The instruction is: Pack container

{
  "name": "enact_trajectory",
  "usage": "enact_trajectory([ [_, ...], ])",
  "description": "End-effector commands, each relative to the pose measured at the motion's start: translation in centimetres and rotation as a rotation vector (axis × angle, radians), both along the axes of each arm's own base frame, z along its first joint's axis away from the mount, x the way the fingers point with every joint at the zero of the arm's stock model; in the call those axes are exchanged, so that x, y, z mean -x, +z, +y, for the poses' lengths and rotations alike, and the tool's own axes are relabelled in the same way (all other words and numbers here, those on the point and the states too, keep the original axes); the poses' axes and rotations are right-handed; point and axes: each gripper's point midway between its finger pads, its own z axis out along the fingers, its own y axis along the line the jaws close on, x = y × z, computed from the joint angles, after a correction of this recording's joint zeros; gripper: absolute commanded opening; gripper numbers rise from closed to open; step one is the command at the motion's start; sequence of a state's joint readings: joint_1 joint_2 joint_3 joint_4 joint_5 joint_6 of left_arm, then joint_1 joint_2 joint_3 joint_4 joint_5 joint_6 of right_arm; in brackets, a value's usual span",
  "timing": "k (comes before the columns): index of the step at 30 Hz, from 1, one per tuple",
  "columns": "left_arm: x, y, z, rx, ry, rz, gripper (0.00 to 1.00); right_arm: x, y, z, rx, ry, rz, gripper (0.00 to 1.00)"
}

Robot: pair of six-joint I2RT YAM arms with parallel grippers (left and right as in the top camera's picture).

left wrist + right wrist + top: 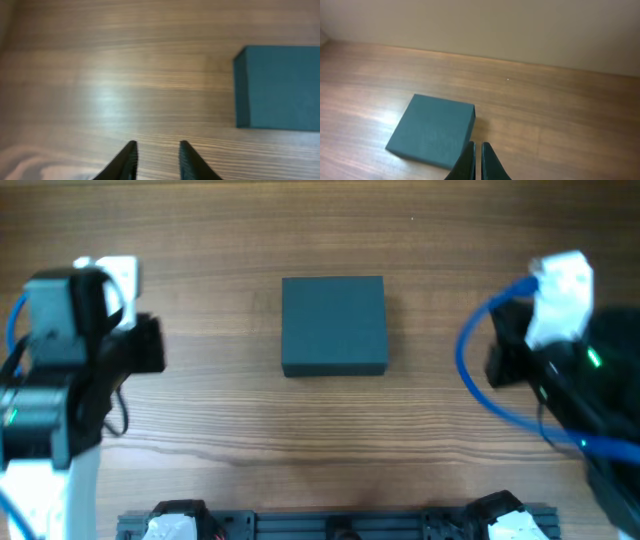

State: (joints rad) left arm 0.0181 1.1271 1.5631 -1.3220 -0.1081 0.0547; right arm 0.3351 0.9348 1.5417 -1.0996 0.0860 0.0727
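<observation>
The container (333, 325) is a dark teal box lying closed on the wooden table at the centre. It also shows at the right edge of the left wrist view (277, 87) and at lower left of the right wrist view (432, 130). My left gripper (157, 150) is open and empty, well to the left of the container, above bare wood. My right gripper (478, 150) is shut and empty, held above the table to the right of the container. In the overhead view the left arm (70, 370) and the right arm (560, 340) flank the box.
A grey rail with white mounts (340, 525) runs along the table's front edge. A blue cable (480, 395) loops off the right arm. A pale wall (495, 25) stands behind the table's far edge.
</observation>
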Motion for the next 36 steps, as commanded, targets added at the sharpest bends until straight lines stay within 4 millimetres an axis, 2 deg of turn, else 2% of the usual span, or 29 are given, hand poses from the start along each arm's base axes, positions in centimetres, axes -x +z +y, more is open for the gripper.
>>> enact_trajectory([
  [1,3.8,2.7,1.7,0.012,0.108,-0.125,0.26,4.0,0.5,-2.3,0.032,-0.036,-0.038,0.04],
  [2,4.8,3.1,1.6,0.011,0.107,-0.156,0.31,5.4,-0.2,-3.0,0.046,-0.045,-0.015,0.04],
  [4,6.4,2.6,1.5,0.010,0.107,-0.163,0.40,7.1,-1.9,-3.6,0.065,-0.044,0.045,0.04],
  [6,7.1,1.3,1.1,0.022,0.097,-0.143,0.47,7.9,-3.2,-3.9,0.083,-0.043,0.092,0.04],
  [9,7.0,-1.4,0.8,0.038,0.086,-0.091,0.64,8.1,-5.0,-3.9,0.105,-0.041,0.147,0.04],
  [10,7.0,-2.0,0.8,0.039,0.086,-0.073,0.99,8.0,-5.4,-3.9,0.112,-0.039,0.159,0.05],
  [11,7.0,-3.0,0.8,0.040,0.087,-0.040,1.00,7.9,-5.8,-3.8,0.116,-0.039,0.171,0.11],
  [12,7.1,-3.7,0.8,0.041,0.088,-0.014,1.00,7.8,-6.1,-3.8,0.119,-0.039,0.180,0.31],
  [13,7.2,-4.3,0.8,0.043,0.088,0.014,1.00,7.7,-6.3,-3.8,0.121,-0.038,0.185,0.71],
  [14,7.3,-4.6,0.8,0.043,0.088,0.032,1.00,7.7,-6.2,-3.8,0.121,-0.039,0.184,1.00],
  [36,7.2,-4.8,0.8,0.044,0.089,0.047,1.00,7.7,-6.3,-3.8,0.121,-0.038,0.187,1.00],
])
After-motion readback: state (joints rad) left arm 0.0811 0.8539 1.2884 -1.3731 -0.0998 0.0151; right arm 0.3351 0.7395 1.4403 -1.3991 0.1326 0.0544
